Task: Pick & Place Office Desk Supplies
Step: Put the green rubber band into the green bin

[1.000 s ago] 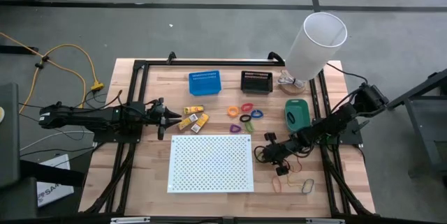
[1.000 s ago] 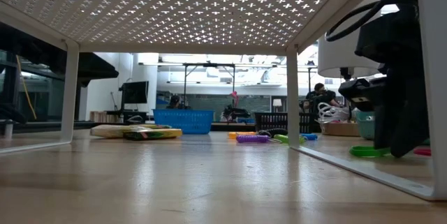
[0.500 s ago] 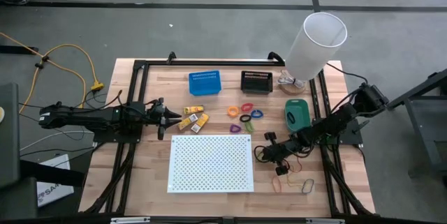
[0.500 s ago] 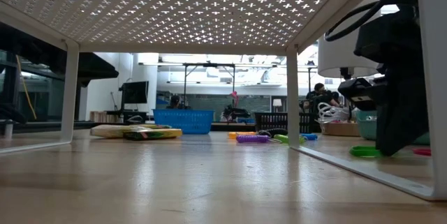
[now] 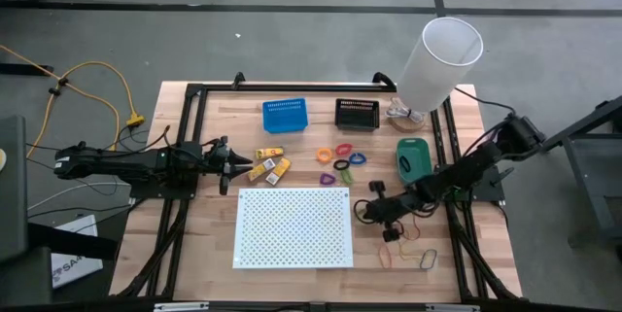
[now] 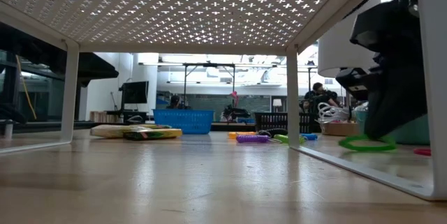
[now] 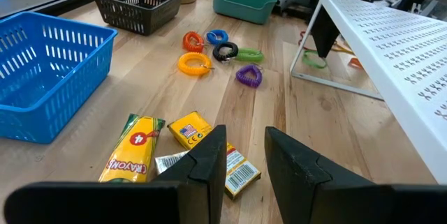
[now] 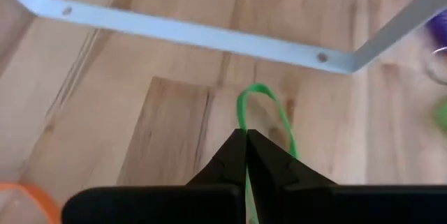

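One green band (image 8: 269,116) is pinched in our clenched right pincer (image 8: 246,135), low over the counter (image 5: 457,254) beside the white board (image 5: 293,227). We judge the pick made; next, lift and carry it to a bin. Left pincer (image 7: 241,155) waits half-open over the packets (image 7: 202,137).

Three small bins stand along the far side of the table (image 5: 204,244): one blue bin (image 5: 285,115), one black bin (image 5: 357,114) and one green bin (image 5: 412,156). Three yellow-orange packets (image 5: 269,163) lie together. Six plastic loops (image 5: 340,159) are visible in the left wrist view: two orange, one blue, one black, one green and one purple. There is one white perforated board (image 5: 293,226), and two arms.
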`<state>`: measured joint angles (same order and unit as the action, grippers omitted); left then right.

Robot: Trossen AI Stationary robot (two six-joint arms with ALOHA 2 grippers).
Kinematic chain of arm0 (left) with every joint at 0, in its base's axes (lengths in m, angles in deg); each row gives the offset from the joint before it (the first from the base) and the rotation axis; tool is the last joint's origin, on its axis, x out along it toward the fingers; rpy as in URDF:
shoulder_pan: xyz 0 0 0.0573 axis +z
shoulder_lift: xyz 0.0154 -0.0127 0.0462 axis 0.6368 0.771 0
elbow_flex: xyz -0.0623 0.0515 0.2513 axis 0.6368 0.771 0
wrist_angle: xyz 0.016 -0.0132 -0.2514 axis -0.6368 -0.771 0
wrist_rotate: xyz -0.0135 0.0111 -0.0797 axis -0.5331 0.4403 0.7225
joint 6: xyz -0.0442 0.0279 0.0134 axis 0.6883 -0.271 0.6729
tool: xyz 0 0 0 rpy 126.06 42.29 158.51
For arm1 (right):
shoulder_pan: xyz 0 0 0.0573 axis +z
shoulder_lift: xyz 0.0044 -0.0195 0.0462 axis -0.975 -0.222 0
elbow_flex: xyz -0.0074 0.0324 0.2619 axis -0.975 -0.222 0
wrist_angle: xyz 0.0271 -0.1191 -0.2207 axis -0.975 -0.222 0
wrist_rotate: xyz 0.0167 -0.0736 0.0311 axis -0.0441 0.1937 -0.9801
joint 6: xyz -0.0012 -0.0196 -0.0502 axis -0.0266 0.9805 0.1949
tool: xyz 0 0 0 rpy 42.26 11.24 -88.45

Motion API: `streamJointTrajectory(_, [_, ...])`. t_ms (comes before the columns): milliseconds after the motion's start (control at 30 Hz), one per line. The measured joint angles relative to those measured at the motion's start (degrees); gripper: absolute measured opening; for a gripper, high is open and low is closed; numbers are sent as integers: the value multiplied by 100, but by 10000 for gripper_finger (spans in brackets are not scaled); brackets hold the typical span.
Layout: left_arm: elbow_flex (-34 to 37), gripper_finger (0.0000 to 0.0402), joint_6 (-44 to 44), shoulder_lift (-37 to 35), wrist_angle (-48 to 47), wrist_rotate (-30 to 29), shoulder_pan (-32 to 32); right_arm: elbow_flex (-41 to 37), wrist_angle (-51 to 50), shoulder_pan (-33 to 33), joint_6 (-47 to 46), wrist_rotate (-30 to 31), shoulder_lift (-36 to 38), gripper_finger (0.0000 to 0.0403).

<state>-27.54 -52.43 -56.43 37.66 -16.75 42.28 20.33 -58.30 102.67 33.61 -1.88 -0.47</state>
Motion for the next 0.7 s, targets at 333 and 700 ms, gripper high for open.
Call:
streamJointTrajectory(333, [0, 95, 1, -2, 0, 0, 0, 0, -501, 0, 17, 672, 777, 2])
streamJointTrajectory(700, [0, 95, 0, -2, 0, 0, 1, 2, -930, 2, 280, 1743, 1897, 2])
